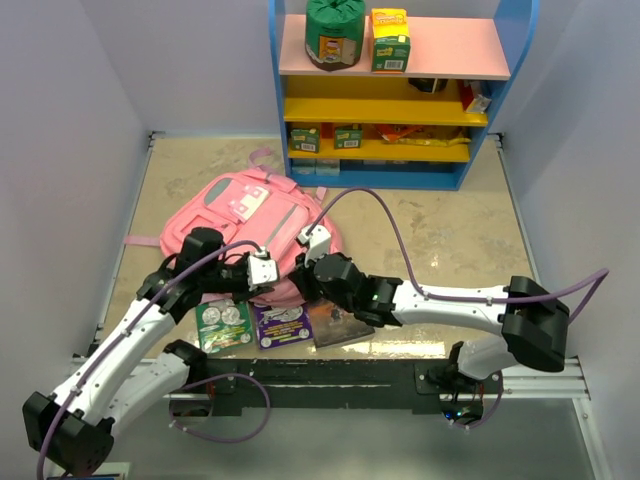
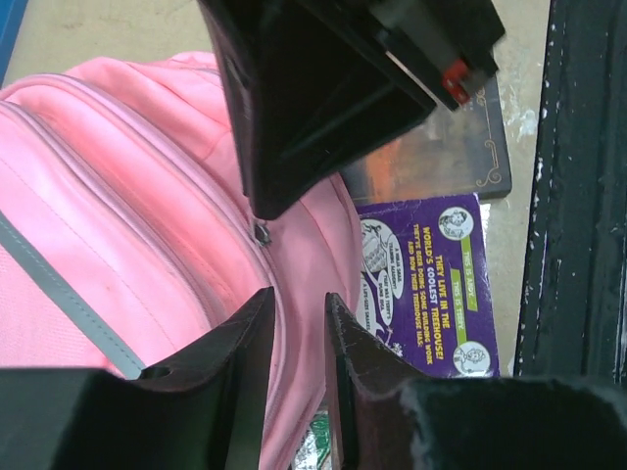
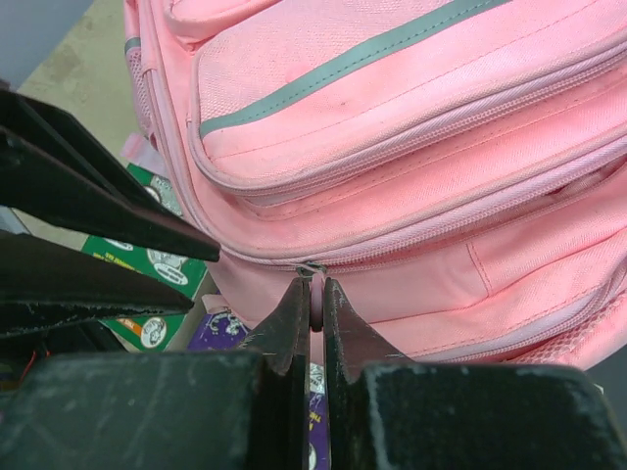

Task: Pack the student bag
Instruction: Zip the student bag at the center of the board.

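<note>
The student bag (image 1: 250, 215) is a pink backpack with a pale grey stripe, lying on the table. It fills the right wrist view (image 3: 411, 127) and the left of the left wrist view (image 2: 118, 215). My right gripper (image 1: 308, 274) is at the bag's near edge and is shut on the pink zipper pull (image 3: 313, 302) of a long zip. My left gripper (image 1: 264, 272) is right beside it. Its jaws stand a narrow gap apart with nothing between them. The two grippers almost touch.
Three books lie in a row in front of the bag: green (image 1: 224, 325), purple (image 1: 280, 323) and dark brown (image 1: 340, 322). A blue and yellow shelf (image 1: 395, 90) with boxes stands at the back. A black rail (image 1: 330, 385) runs along the near edge.
</note>
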